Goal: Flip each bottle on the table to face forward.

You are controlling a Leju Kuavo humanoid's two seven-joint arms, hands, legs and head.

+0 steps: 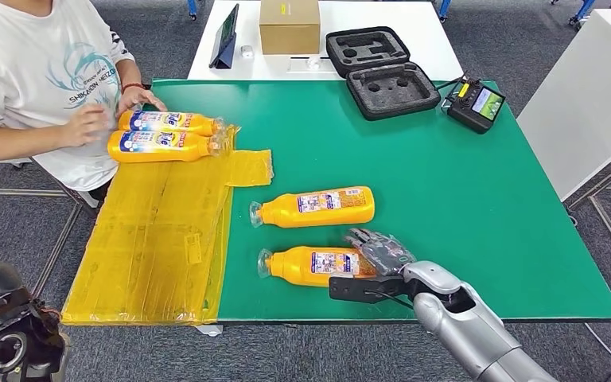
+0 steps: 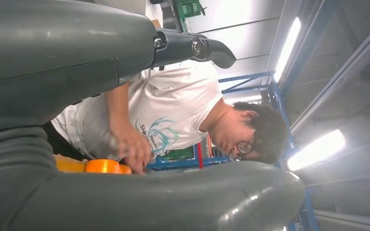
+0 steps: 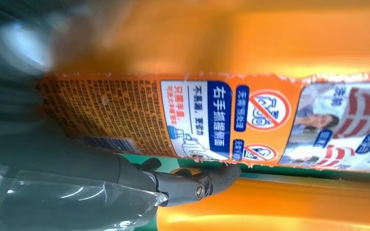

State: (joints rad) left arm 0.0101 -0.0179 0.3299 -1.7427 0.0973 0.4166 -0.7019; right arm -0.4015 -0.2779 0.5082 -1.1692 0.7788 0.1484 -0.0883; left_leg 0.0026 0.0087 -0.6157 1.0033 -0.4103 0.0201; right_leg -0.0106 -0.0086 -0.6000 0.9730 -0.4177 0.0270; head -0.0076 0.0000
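Two orange bottles lie on their sides on the green mat point(image 1: 445, 199). My right hand point(image 1: 378, 256) rests open over the base end of the near bottle point(image 1: 310, 265), fingers draped over it and thumb along its near side. In the right wrist view that bottle's printed label point(image 3: 197, 115) is close up, with a dark fingertip point(image 3: 221, 174) at its edge. The far bottle point(image 1: 314, 207) lies free just beyond. Two more bottles point(image 1: 167, 122) point(image 1: 159, 146) lie at the back left under a person's hands. My left hand point(image 2: 53, 62) hangs off the table, a dark finger point(image 2: 192, 48) stretched out, holding nothing.
A yellow sheet point(image 1: 159, 239) covers the table's left part. A person in a white shirt point(image 1: 32, 72) sits at the back left. A black foam case point(image 1: 382, 72), a cardboard box point(image 1: 289, 25) and a small device point(image 1: 475, 103) stand at the back. A white cabinet point(image 1: 597, 95) stands to the right.
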